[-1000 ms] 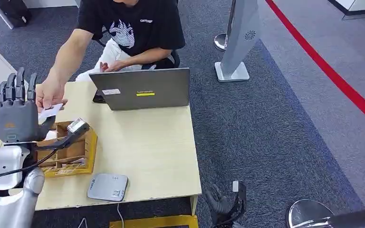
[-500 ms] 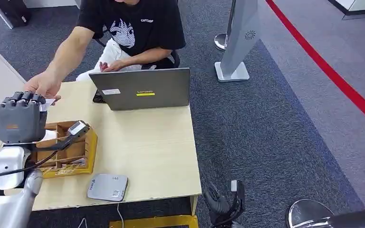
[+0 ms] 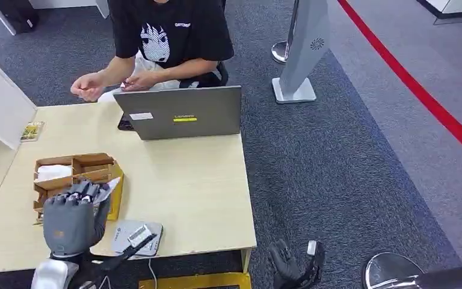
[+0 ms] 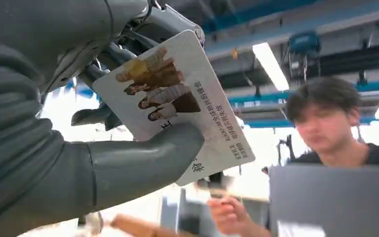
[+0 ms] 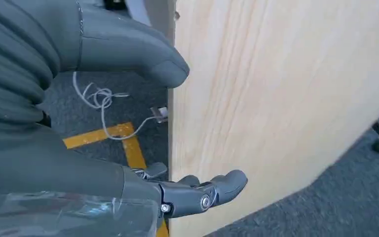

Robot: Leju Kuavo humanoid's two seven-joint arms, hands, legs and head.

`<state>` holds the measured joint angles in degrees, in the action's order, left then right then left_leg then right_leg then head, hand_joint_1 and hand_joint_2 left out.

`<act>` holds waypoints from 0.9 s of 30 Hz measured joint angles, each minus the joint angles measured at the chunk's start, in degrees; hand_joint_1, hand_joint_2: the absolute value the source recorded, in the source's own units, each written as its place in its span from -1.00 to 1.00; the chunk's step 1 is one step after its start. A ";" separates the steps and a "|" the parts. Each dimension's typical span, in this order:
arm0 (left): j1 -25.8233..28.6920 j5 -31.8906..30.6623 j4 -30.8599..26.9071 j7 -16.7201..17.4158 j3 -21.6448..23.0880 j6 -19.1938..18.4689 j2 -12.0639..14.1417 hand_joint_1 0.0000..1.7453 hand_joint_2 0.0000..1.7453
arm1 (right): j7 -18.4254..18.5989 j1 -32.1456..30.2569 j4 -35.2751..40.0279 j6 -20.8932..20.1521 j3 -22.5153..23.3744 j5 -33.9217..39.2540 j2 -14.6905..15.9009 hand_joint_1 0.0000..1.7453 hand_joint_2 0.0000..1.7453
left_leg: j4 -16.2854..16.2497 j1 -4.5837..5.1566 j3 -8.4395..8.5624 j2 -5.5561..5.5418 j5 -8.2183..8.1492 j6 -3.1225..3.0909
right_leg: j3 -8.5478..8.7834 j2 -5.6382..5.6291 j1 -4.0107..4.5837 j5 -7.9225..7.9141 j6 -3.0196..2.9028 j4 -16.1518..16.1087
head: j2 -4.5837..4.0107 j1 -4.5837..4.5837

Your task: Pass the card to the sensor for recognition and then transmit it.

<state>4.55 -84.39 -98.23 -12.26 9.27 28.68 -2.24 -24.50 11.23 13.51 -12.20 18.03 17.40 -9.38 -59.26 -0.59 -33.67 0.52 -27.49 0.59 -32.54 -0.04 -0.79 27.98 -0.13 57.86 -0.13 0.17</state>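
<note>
Head view first. Left robot hand (image 3: 72, 220) seen at lower left of the frame, raised above the near edge of the wooden counter (image 3: 186, 186), fingers curled around a white card (image 3: 109, 186) whose corner sticks out past the fingertips. Grey flat sensor (image 3: 133, 235) lying on the counter just right of and below that hand, near the front edge, partly covered by it. Yellow compartment box (image 3: 90, 171) directly behind the hand, with white items in its far-left cell. Grey laptop (image 3: 179, 112) standing open at the far edge, upper centre. Person (image 3: 168, 36) in a black printed shirt seated behind it, one hand (image 3: 87, 87) lifted at upper left, well apart from the card. Right robot hand (image 3: 292, 265) low at bottom centre, beside the counter's right corner, over grey carpet.

Left wrist view. Card (image 4: 177, 103) pinched between the thick thumb (image 4: 148, 158) and darker fingers of the left robot hand (image 4: 123, 108); printed face shows a group of figures and lines of text. Person and laptop lid blurred at right of the frame.

Right wrist view. Right robot hand (image 5: 143, 143) holding nothing, thumb and fingers spread apart, close beside the counter's wooden side panel (image 5: 276, 98). White cable (image 5: 103, 108) and yellow floor tape (image 5: 113, 140) at centre left.
</note>
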 joint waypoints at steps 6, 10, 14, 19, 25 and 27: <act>5.89 2.32 1.60 -2.41 0.00 -1.40 -6.22 1.00 1.00 | -1.23 -1.22 0.24 0.15 2.89 -0.48 0.29 -1.00 1.00 | 0.00 -0.01 -0.02 -0.05 0.01 -0.01 | 0.02 0.09 0.00 0.00 0.00 0.00 | 0.00 0.00; 7.15 4.09 4.20 -3.79 -1.84 -1.40 -8.51 1.00 1.00 | -1.68 -1.69 0.39 0.11 4.31 -1.25 0.39 -1.00 1.00 | 0.00 -0.04 0.00 -0.05 0.04 -0.01 | 0.04 0.09 0.01 -0.02 -0.01 0.01 | 0.00 0.00; 7.16 5.07 7.47 -6.16 -6.43 -1.68 -9.82 1.00 1.00 | -1.79 -2.00 0.46 0.00 5.30 -2.76 0.48 -1.00 1.00 | 0.01 -0.05 0.01 -0.05 0.04 0.00 | 0.03 0.08 0.01 -0.02 -0.02 0.02 | 0.00 0.02; 6.57 5.31 12.69 -7.26 -10.20 -0.83 -9.82 1.00 1.00 | -1.73 -2.01 0.46 0.00 6.19 -4.15 0.48 -1.00 1.00 | 0.01 -0.05 0.01 -0.07 0.04 0.00 | 0.03 0.09 0.02 -0.02 -0.02 0.03 | 0.00 0.02; 5.89 5.31 15.38 -7.37 -11.61 -0.42 -9.80 1.00 1.00 | -1.71 -2.01 0.46 0.00 6.32 -4.39 0.48 -1.00 1.00 | 0.01 -0.04 0.00 -0.07 0.04 0.00 | 0.04 0.09 0.03 -0.02 -0.02 0.03 | 0.00 0.02; 5.89 5.31 15.38 -7.37 -11.61 -0.42 -9.80 1.00 1.00 | -1.71 -2.01 0.46 0.00 6.32 -4.39 0.48 -1.00 1.00 | 0.01 -0.04 0.00 -0.07 0.04 0.00 | 0.04 0.09 0.03 -0.02 -0.02 0.03 | 0.00 0.02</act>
<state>10.44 -79.08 -82.84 -19.63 -2.34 28.26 -12.04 -26.21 9.22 13.97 -12.20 24.35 13.00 -8.90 -59.25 -0.63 -33.67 0.45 -27.45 0.58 -32.51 0.06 -0.76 27.96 -0.14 57.89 -0.13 0.20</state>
